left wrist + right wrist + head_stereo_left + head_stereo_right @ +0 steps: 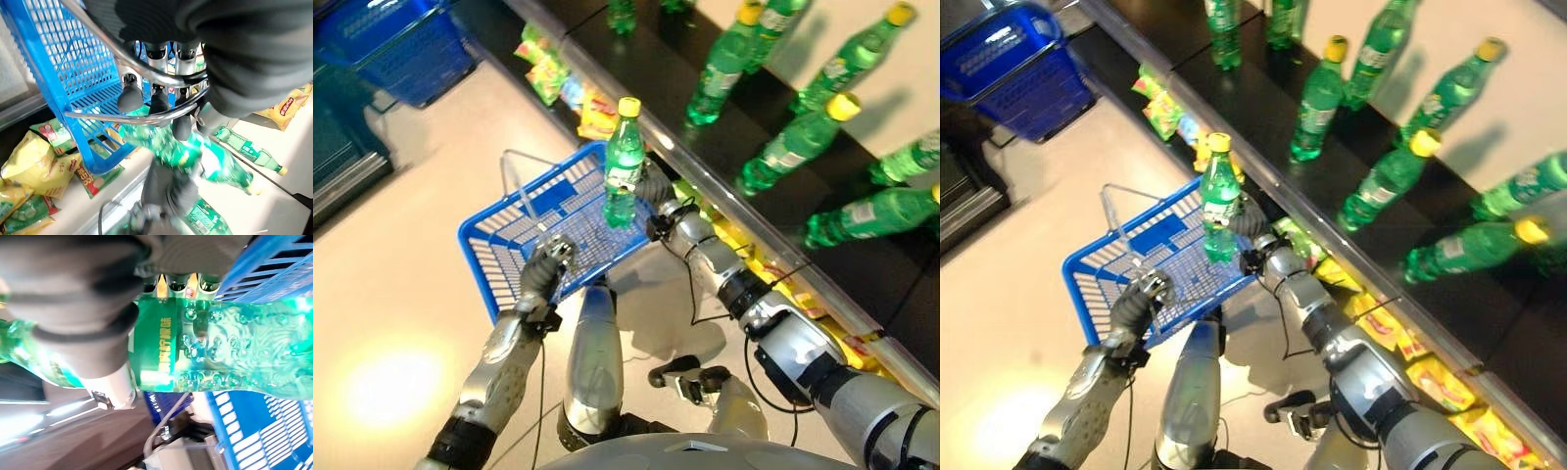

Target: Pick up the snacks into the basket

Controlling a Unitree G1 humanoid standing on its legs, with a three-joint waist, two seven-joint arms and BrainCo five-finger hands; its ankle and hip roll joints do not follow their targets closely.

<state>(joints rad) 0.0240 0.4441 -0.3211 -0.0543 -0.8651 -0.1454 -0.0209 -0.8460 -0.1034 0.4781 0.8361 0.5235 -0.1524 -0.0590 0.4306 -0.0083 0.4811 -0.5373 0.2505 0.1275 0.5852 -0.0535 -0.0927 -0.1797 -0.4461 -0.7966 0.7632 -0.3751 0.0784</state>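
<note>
A green bottle (625, 166) was gripped upright by the right robot hand (651, 191) over the basket (499, 240), whose handle (146, 73) was clasped by the left robot hand (546, 266). It should be lowered well inside before release.

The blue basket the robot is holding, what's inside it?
The basket looks empty. The green bottle in the right hand hangs over its far corner, hiding the mesh there. The left hand's fingers curl round the handle.
</note>
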